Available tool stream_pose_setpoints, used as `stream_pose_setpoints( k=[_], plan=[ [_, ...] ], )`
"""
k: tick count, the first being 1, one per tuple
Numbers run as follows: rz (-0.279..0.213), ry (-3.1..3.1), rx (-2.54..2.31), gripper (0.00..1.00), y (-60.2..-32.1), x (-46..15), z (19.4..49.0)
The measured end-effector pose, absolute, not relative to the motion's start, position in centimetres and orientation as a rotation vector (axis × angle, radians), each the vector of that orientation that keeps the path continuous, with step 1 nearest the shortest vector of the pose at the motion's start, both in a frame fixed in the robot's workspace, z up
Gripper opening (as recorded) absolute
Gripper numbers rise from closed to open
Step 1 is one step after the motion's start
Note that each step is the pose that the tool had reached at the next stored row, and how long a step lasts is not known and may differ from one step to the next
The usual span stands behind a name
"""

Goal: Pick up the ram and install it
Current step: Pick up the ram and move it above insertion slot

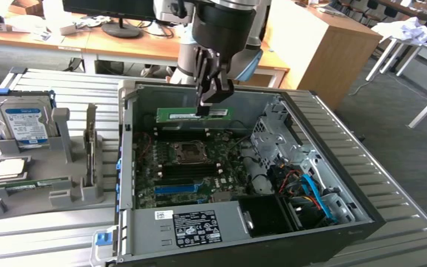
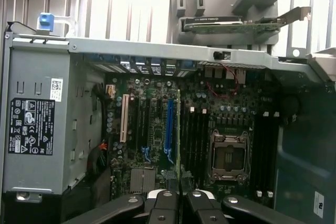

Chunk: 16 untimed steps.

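Note:
The ram (image 1: 187, 114) is a long green stick with a pale label, held on edge above the far side of the open computer case (image 1: 128, 167). My gripper (image 1: 210, 107) is shut on its top edge, near the middle. In the wrist view the ram (image 2: 179, 129) shows edge-on as a thin green line running out from between my fingers (image 2: 167, 203). It hangs over the motherboard, beside the dark memory slots (image 2: 197, 145) next to the processor socket (image 2: 228, 156). In the exterior view the socket (image 1: 187, 151) lies below and in front of the stick.
A grey parts holder (image 1: 43, 194) on the exterior view's left carries a blue-labelled hard drive (image 1: 26, 123), a square silver processor (image 1: 11, 168) and an upright card (image 1: 91, 147). The power supply (image 1: 191, 228) and drive cage (image 1: 273, 133) crowd the case. Desks stand behind.

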State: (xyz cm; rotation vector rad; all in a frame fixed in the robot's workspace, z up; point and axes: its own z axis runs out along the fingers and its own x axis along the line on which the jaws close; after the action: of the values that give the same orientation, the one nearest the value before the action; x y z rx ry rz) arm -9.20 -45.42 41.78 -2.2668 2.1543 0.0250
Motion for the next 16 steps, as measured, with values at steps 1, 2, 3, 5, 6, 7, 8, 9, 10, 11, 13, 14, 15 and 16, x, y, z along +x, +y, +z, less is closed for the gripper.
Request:
stream_pose_setpoints(
  k=[1, 2, 3, 5, 6, 7, 8, 9, 10, 11, 13, 14, 15, 16],
  plan=[
    [0.025, 2.154, -2.267, 0.13, -45.4, -9.1, 41.8],
    [0.025, 2.154, -2.267, 0.13, -45.4, -9.0, 41.8],
    [0.025, 2.154, -2.267, 0.13, -45.4, -8.9, 41.8],
    [0.025, 2.154, -2.267, 0.13, -45.4, -8.6, 41.8],
    [0.025, 2.154, -2.267, 0.13, -45.4, -8.5, 41.8],
    [0.025, 2.154, -2.267, 0.13, -45.4, -8.4, 41.8],
    [0.025, 2.154, -2.267, 0.13, -45.4, -8.3, 41.8],
    [0.025, 2.155, -2.267, 0.13, -45.4, -8.2, 41.8],
    [0.025, 2.155, -2.267, 0.13, -45.4, -8.1, 41.8],
    [0.025, 2.155, -2.267, 0.13, -45.4, -8.0, 41.8],
    [0.025, 2.154, -2.267, 0.13, -45.4, -7.8, 41.8],
    [0.025, 2.154, -2.267, 0.13, -45.4, -7.7, 41.8],
    [0.025, 2.154, -2.267, 0.13, -45.4, -7.6, 41.8],
    [0.025, 2.154, -2.267, 0.13, -45.4, -7.4, 41.8]
  ],
)
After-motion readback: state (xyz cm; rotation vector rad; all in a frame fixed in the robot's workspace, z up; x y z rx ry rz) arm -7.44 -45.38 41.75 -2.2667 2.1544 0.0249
